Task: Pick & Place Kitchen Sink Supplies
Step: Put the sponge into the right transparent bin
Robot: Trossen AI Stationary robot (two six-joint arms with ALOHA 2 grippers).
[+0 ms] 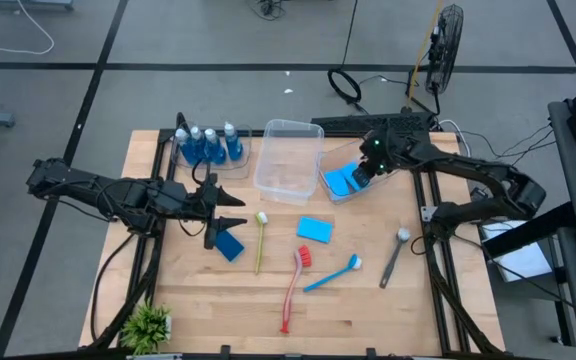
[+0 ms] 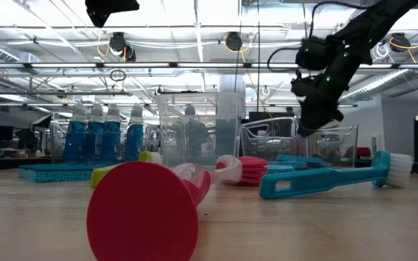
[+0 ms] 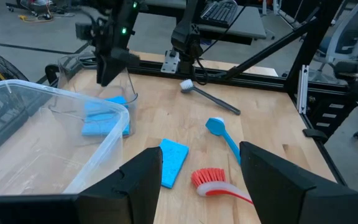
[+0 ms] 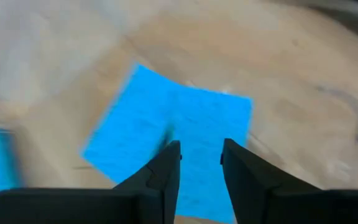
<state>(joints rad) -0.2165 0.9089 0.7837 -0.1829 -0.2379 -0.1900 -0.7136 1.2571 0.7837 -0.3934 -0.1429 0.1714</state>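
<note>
My right gripper hangs over the small clear tub at the table's far right, fingers apart. A flat blue sponge lies just beyond its fingertips, and blue sponges rest on the tub's floor. My left gripper is open above the table's left middle, close to another blue sponge lying flat on the wood. A third sponge lies mid-table. Yellow-green, red, blue and grey brushes lie on the tabletop.
A large clear tub stands at the far middle. Left of it, several bottles of blue liquid stand in another clear tub. A small green plant sits at the near left corner. Bare wood shows along the near edge.
</note>
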